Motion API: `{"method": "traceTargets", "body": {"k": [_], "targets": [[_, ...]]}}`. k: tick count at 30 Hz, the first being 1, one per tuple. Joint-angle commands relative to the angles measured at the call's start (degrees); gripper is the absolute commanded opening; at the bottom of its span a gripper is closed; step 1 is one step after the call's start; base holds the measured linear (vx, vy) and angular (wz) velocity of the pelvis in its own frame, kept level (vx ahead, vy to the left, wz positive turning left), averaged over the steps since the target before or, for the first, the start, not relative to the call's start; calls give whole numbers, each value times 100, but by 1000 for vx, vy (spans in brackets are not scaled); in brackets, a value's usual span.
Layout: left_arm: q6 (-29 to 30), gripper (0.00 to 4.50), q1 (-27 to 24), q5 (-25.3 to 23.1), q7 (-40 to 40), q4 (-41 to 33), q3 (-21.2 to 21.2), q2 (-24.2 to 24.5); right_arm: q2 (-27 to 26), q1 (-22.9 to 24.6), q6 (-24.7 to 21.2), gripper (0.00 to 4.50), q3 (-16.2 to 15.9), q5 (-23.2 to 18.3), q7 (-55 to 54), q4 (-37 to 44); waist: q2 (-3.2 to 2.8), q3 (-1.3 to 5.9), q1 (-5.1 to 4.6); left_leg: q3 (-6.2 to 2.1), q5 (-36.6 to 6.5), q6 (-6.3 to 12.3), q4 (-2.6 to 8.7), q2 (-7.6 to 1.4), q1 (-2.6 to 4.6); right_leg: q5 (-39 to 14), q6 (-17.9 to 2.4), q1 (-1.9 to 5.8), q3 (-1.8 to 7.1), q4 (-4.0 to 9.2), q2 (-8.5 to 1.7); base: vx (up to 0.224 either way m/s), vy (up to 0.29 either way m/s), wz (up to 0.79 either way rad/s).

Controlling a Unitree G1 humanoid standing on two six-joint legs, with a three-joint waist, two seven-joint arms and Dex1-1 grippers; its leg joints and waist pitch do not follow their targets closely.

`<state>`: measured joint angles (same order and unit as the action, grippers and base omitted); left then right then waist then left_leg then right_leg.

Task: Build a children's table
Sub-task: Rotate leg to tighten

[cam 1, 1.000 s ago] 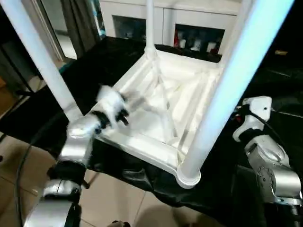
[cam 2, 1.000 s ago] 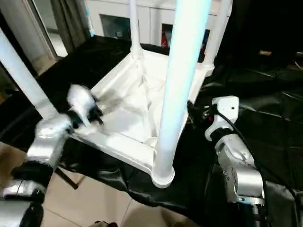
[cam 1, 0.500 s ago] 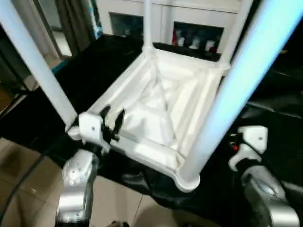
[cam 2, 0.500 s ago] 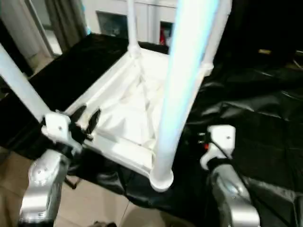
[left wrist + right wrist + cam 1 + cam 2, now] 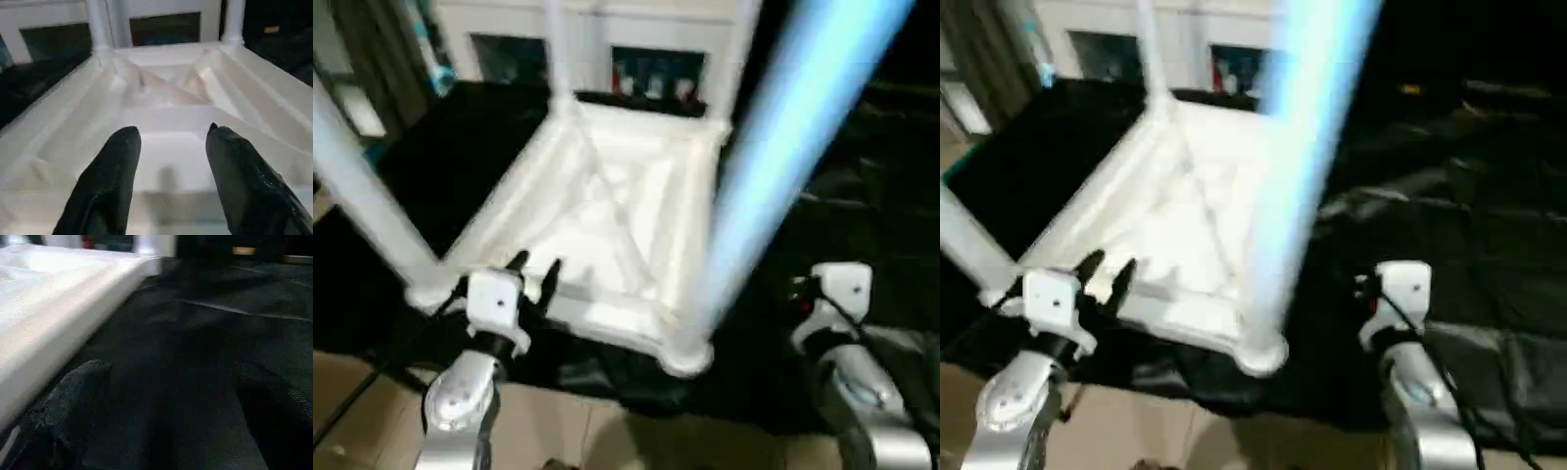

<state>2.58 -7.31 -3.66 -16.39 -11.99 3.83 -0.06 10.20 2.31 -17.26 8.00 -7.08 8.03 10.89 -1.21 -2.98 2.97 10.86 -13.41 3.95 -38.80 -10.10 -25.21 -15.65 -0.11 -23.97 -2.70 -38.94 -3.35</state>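
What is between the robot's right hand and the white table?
Just black cloth. In the right eye view, nothing else lies between the right end effector and the upside-down table.

Upright legs (image 5: 783, 157) fence the table's ribbed underside (image 5: 607, 215)

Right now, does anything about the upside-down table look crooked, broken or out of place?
Nothing stands out. The children's table lies top-down on the black cloth, its legs upright in the corner sockets. The left end effector is open above the near rim; the right end effector is open beside the table's edge, holding nothing.
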Motion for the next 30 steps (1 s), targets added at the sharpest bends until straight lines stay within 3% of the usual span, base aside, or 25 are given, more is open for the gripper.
{"method": "traceTargets", "body": {"k": [1, 2, 3, 4, 5, 6, 7, 8, 9, 10, 11, 12, 13, 14, 15, 17, 19, 21, 22, 24, 27, 28, 29, 30], "targets": [[59, 250, -231, -101, 235, -194, 132, 86, 148, -80, 46, 434, 170, -87, 203, -60, 307, 94, 77, -170, 29, -76, 72, 252, 51, 1226, -42, 344, 287, 902, -771, -79, -131, -9], [8, 250, -252, -107, 275, -186, 161, 109, 207, -133, 65, 434, 162, -116, 305, -110, 271, 48, 82, -213, -165, -241, 186, 235, 107, 213, 366, 366, 263, 975, -735, -79, -131, -9], [-52, 250, -314, -40, 316, -216, 228, 114, 308, -174, 82, 434, 132, -161, 482, -163, 223, 42, 67, -322, -526, -319, 428, 98, 137, -1448, 820, 410, 279, 1034, -664, -88, -101, -17], [-73, 250, -368, -10, 350, -247, 277, 123, 387, -193, 73, 434, 104, -197, 618, -195, 153, 22, 46, -369, -710, -336, 541, 51, 139, -2056, 886, 413, 214, 1049, -588, -91, -57, -16], [-65, 250, -547, 126, 340, -360, 408, 182, 647, -207, 22, 434, 2, -297, 1070, -273, 123, 31, 13, -403, -1003, -399, 667, -23, 184, -2804, 846, 438, 95, 1121, -509, -91, -57, -16], [-31, 250, -671, 249, 272, -441, 482, 234, 836, -204, -11, 434, -75, -360, 1397, -326, 133, 17, -39, -465, -1224, -350, 804, -177, 237, -2696, 524, 463, 28, 1146, -527, -69, -17, -15], [40, 250, -772, 355, 158, -539, 525, 280, 956, -196, -36, 434, -112, -415, 1607, -366, 130, -42, -85, -492, -1581, -310, 913, -296, 295, -2575, 184, 449, -12, 1167, -520, 0, 0, 0], [93, 250, -841, 426, 69, -610, 553, 310, 1024, -191, -66, 434, -125, -465, 1733, -397, 100, -37, -99, -508, -1742, -309, 945, -342, 356, -2514, 4, 445, -12, 1169, -531, 0, 0, 0], [115, 250, -929, 502, -28, -709, 585, 343, 1088, -164, -95, 434, -143, -543, 1881, -410, 41, -21, -99, -510, -1883, -347, 963, -408, 431, -2247, -306, 439, 5, 1188, -579, 0, 0, 0], [118, 250, -1055, 559, -129, -832, 633, 413, 1145, -99, -135, 434, -163, -642, 2044, -363, -24, -9, -81, -526, -1833, -371, 974, -445, 455, -1934, -461, 451, 20, 1165, -599, 0, 0, 0], [84, 250, -1115, 561, -151, -879, 654, 451, 1155, -54, -183, 434, -162, -727, 2138, -314, 15, -40, -108, -511, -1913, -353, 1060, -485, 400, -1388, -712, 491, 13, 1105, -572, 0, 0, 0], [52, 250, -1329, 833, -341, -1039, 695, 502, 1231, 223, -197, 434, -222, -957, 2502, -6, -96, -25, -73, -512, -2037, -395, 1056, -477, 433, -1441, -769, 484, 12, 1089, -580, -8, 57, 1], [52, 250, -1329, 833, -341, -1039, 695, 502, 1231, 223, -197, 434, -222, -957, 2502, -6, -31, -14, -53, -473, -2054, -441, 1040, -495, 455, -1329, -843, 453, 50, 1110, -607, 17, 56, 5], [35, 278, -1435, 1002, -430, -1104, 691, 510, 1286, 371, -183, 436, -241, -1032, 2656, 122, -45, 7, -27, -433, -1883, -442, 1029, -480, 449, -1063, -920, 447, 84, 1077, -596, 17, 56, 5], [62, 278, -1595, 1372, -590, -1232, 659, 486, 1388, 543, -177, 437, -233, -1171, 2876, 222, -116, 27, 17, -434, -1764, -428, 1016, -475, 444, -888, -974, 461, 106, 1034, -617, 0, 0, 0], [-78, 285, -1914, 1653, -701, -1328, 675, 489, 1645, 909, -176, 443, -149, -1532, 3436, 357, -97, 29, 73, -381, -1442, -299, 1009, -487, 407, -531, -1064, 473, 149, 992, -617, 0, 0, 0], [-264, 298, -1931, 1496, -483, -1187, 871, 441, 1786, 1020, -265, 450, -100, -1788, 3801, 407, -104, 30, 100, -335, -1186, -8, 964, -453, 376, -281, -1097, 478, 169, 965, -610, 0, 0, 0], [-346, 310, -1927, 1537, -401, -1131, 1039, 403, 1811, 1041, -290, 450, -117, -1865, 3918, 434, -118, 35, 115, -342, -1013, 107, 946, -437, 348, -312, -1092, 493, 153, 960, -638, 0, 0, 0], [-447, 325, -1901, 1646, -295, -1064, 1298, 349, 1850, 1023, -283, 450, -246, -1891, 4079, 480, -128, 42, 120, -340, -1009, 121, 942, -441, 357, -373, -1080, 490, 144, 967, -632, 0, 0, 0], [-488, 340, -1884, 1672, -228, -1036, 1430, 341, 1846, 972, -291, 450, -346, -1888, 4132, 513, -139, 9, 126, -340, -1097, 52, 951, -441, 370, -678, -1012, 471, 132, 1000, -611, 0, 0, 0], [-518, 366, -1889, 1937, -101, -965, 1739, 413, 1791, 735, -249, 450, -640, -1859, 4153, 589, -117, 39, 105, -340, -1144, -27, 947, -422, 384, -1108, -912, 469, 125, 1024, -621, 0, 0, 0], [-560, 376, -1900, 1994, -101, -906, 1825, 483, 1762, 605, -204, 450, -749, -1818, 4156, 555, -138, 47, 109, -344, -1124, -53, 944, -429, 395, -1130, -902, 462, 128, 1023, -618, 0, 0, 0], [-623, 376, -1852, 2007, -69, -771, 1929, 532, 1690, 402, -206, 450, -808, -1844, 4197, 463, -70, -6, 93, -335, -1080, -57, 966, -425, 378, -1098, -875, 431, 133, 1030, -598, 0, 0, 0], [-623, 384, -1852, 2007, -69, -771, 1929, 532, 1690, 402, -206, 450, -808, -1844, 4197, 463, -100, 5, 93, -343, -1118, -67, 966, -420, 385, -1148, -876, 426, 130, 1014, -586, 0, 0, 0]]}}
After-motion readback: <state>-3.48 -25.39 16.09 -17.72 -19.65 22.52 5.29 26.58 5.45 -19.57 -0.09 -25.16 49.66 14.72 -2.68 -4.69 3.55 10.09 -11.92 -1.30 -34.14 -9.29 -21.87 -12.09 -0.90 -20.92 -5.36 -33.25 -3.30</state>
